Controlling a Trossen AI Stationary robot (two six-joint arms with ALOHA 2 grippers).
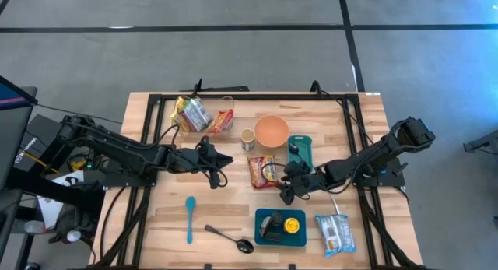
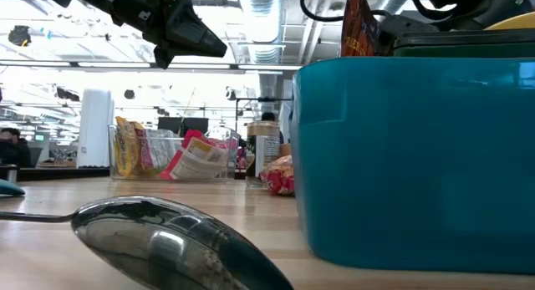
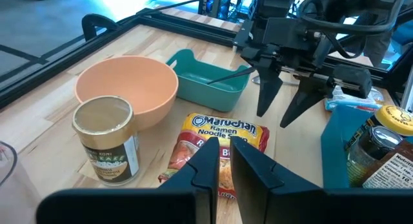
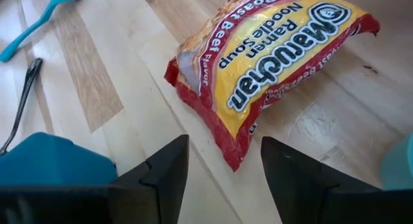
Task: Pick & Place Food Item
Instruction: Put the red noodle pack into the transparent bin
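With the ramen pack (image 4: 268, 69) lying flat on the table (image 1: 233, 215) between the cup (image 1: 247, 139) and the teal tray (image 1: 261, 218), the right gripper (image 1: 288, 194) hovers beside it, fingers apart, and may skid off the slick wrapper, while the left gripper (image 1: 222, 159) waits with fingers together.

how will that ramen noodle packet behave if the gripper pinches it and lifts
The ramen packet is a crinkled film wrapper, so it will probably feel light and may slip. Its edges look loose and floppy, while the noodle block inside likely stays stiff and could crack. The open right gripper hovers just short of it.
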